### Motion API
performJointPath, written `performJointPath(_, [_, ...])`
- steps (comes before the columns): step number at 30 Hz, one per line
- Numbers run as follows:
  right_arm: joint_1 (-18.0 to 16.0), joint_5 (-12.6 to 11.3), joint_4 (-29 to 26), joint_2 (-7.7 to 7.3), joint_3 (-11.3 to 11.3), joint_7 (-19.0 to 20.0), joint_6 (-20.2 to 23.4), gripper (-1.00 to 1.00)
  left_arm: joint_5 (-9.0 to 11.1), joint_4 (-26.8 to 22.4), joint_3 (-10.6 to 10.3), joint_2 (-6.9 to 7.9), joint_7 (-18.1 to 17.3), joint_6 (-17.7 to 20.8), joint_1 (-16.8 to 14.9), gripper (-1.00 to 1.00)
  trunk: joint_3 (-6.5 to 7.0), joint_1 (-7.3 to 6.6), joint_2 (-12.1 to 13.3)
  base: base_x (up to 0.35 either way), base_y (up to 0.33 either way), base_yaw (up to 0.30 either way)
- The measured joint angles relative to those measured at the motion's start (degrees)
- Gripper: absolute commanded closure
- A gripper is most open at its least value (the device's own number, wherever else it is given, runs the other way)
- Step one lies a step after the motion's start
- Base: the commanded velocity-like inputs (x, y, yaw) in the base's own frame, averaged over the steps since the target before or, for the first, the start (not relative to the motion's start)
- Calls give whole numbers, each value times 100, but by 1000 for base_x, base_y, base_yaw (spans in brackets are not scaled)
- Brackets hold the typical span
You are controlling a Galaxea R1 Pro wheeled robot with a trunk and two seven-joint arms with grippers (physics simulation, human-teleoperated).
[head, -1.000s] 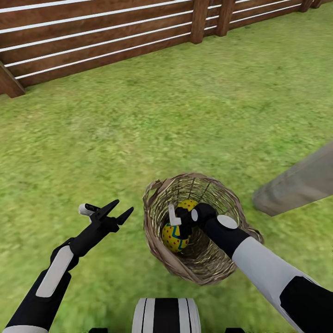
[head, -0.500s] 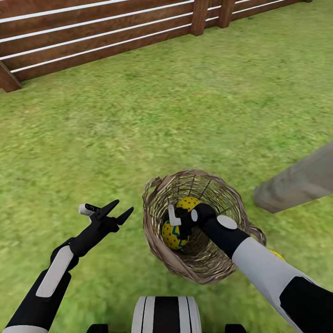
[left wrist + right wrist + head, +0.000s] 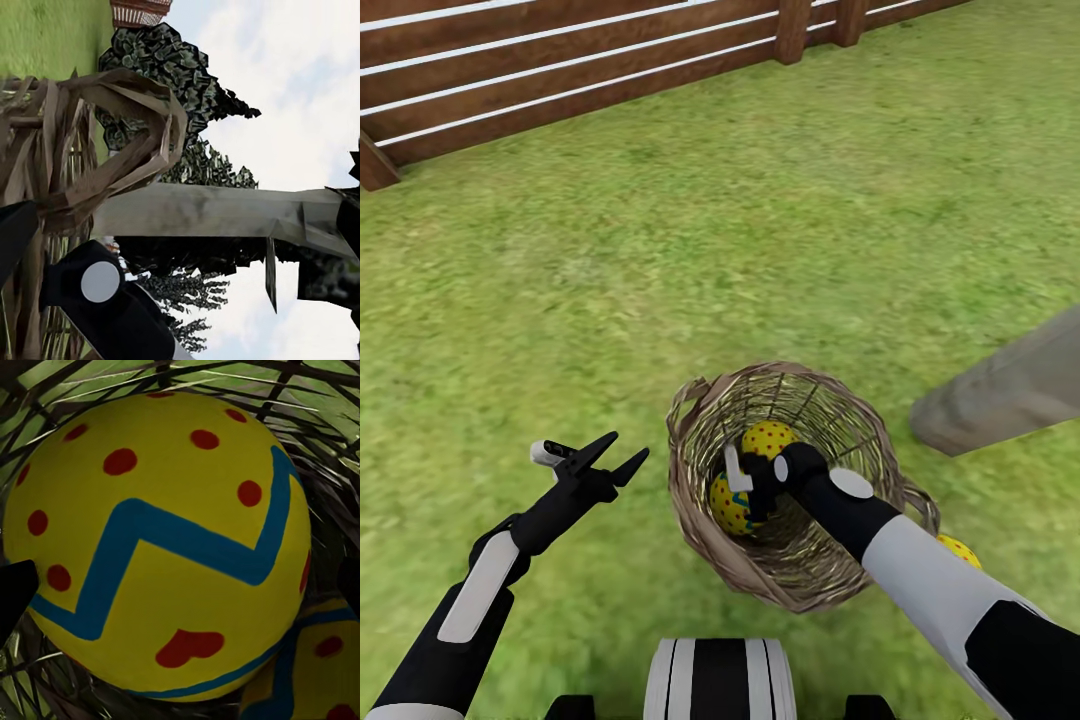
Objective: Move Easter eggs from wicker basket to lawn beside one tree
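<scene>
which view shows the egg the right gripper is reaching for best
The right wrist view: the egg is close up, zigzag band and red dots sharp. The head view shows it small inside the wicker basket, partly behind the right gripper.

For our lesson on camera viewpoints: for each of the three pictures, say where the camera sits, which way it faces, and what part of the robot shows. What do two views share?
Head view: on the robot's head, looking down at the wicker basket on the lawn; both arms show.
Left wrist view: by the left end effector, facing the basket rim and tree.
Right wrist view: inside the basket, facing an Easter egg.
Shared: head and right wrist views see that egg.
</scene>
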Motion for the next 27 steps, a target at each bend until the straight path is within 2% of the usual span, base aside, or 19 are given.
performJointPath(3, [1, 13, 17, 0, 0, 0, 12, -100, -2, 0, 0, 0, 6, 0, 0, -100, -66, 8, -4, 0, 0, 0])
performJointPath(6, [1, 15, 21, -1, 0, 0, 15, -100, -1, 0, -8, 0, 8, 1, 0, -100, -67, 8, -4, 0, 0, 0])
performJointPath(10, [-1, 10, 19, 0, -2, -5, 7, -100, -5, 0, -10, 0, 9, 1, 0, -100, -154, 18, -9, 0, 0, 0])
performJointPath(12, [-1, 3, 28, 2, 5, -2, 13, -100, 0, 0, -9, 0, 9, 3, 0, -100, -155, 18, -10, 0, 0, 0])
performJointPath(16, [-8, 57, -113, 2, 17, 15, 35, -100, -1, -2, -8, 1, 10, 1, 3, -100, -219, 23, -14, 0, 0, 0])
performJointPath(17, [-8, 60, -164, 3, 21, 24, 40, 100, -4, -3, -11, 2, 10, 3, 3, -100, -241, 25, -16, 0, 0, 0])
performJointPath(27, [-8, 69, -218, 0, 24, 50, 52, 100, 1, 5, -14, -7, 18, 3, 4, -100, -264, 27, -17, 0, 0, 0])
